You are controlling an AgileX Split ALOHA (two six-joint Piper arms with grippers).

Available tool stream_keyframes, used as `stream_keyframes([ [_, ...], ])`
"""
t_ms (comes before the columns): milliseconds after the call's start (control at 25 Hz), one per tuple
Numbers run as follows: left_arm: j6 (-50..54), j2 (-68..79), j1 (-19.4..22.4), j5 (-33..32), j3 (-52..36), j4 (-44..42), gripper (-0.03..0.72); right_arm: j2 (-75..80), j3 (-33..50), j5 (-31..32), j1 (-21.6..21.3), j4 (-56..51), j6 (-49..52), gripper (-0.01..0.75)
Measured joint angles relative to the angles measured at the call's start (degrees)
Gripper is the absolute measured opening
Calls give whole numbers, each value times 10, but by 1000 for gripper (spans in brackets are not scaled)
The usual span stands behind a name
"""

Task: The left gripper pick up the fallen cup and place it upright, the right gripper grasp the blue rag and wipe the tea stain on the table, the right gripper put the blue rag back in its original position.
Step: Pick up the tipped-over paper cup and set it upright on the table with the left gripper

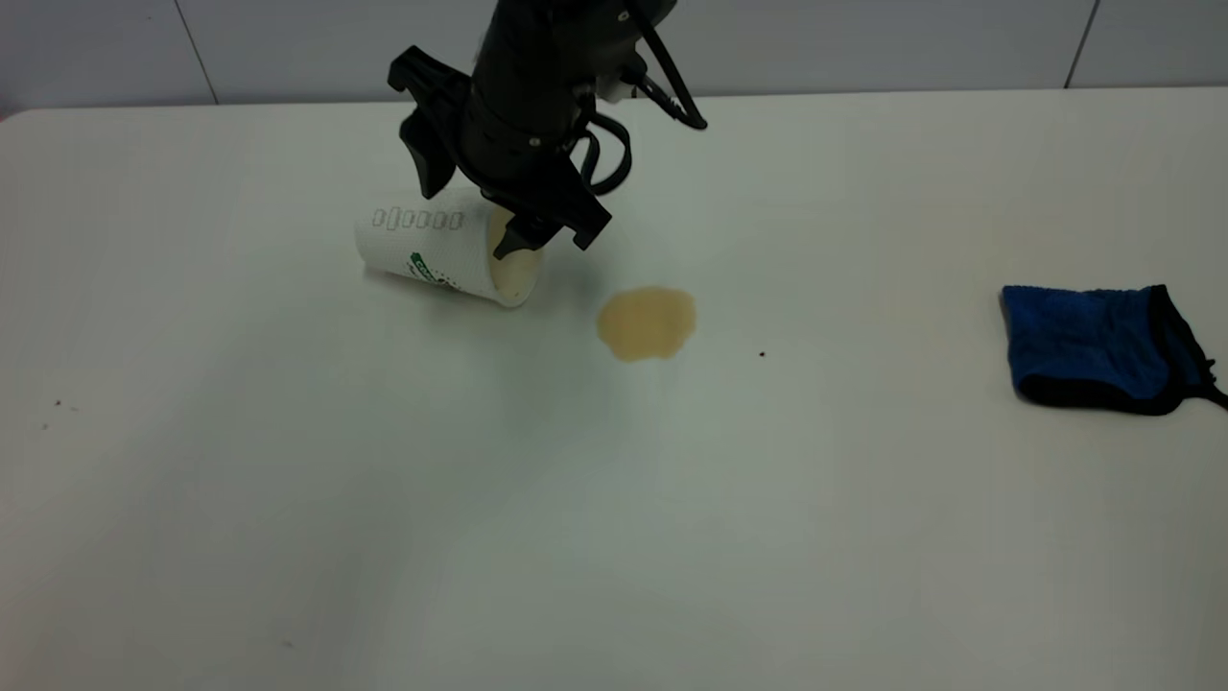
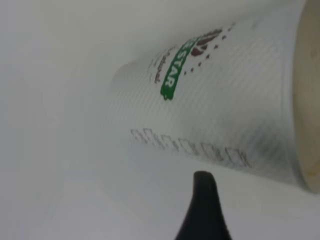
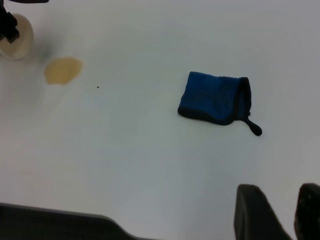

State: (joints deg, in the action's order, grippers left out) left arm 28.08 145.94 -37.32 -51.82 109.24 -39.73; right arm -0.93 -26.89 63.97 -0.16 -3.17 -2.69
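The cup (image 1: 432, 248) lies on its side on the table (image 1: 384, 499), its cream mouth facing the tea stain (image 1: 648, 322). My left gripper (image 1: 475, 202) hangs right over the cup, open, one finger behind it and one at its mouth. In the left wrist view the cup (image 2: 220, 100) fills the frame just beyond one black fingertip (image 2: 202, 200). The blue rag (image 1: 1098, 347) lies flat at the far right. My right gripper (image 3: 280, 205) hovers apart from the rag (image 3: 215, 97), its fingers slightly apart with nothing between them. It is outside the exterior view.
A tiny dark speck (image 1: 762, 354) lies right of the stain. White wall panels (image 1: 863, 43) run behind the table's far edge. Bare tabletop stretches between the stain and the rag and across the near half.
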Motion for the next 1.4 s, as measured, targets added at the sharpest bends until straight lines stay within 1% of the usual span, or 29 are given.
stream_keyframes([
  [360,0,78,0,7,91,-45,621,0,0,0,0,0,0,238],
  [440,1,83,0,7,95,-60,604,0,0,0,0,0,0,238],
  [560,1,84,0,2,96,-82,557,0,0,0,0,0,0,238],
  [680,2,84,1,-6,96,-114,490,0,0,0,0,0,0,238],
  [840,3,84,11,-11,96,-121,357,0,0,0,0,0,0,238],
  [960,0,84,23,-12,96,-120,219,0,0,0,0,0,0,238],
  [1040,-9,84,27,-17,97,-136,110,0,0,0,0,0,0,238],
  [1080,-14,84,28,-23,100,-149,71,0,0,0,0,0,0,238],
  [1160,-31,84,28,-39,110,-155,33,0,0,0,0,0,0,238],
  [1240,-59,80,28,-54,124,-143,20,0,0,0,0,0,0,238],
  [1400,-139,39,30,-77,161,-49,11,0,0,0,0,0,0,238],
])
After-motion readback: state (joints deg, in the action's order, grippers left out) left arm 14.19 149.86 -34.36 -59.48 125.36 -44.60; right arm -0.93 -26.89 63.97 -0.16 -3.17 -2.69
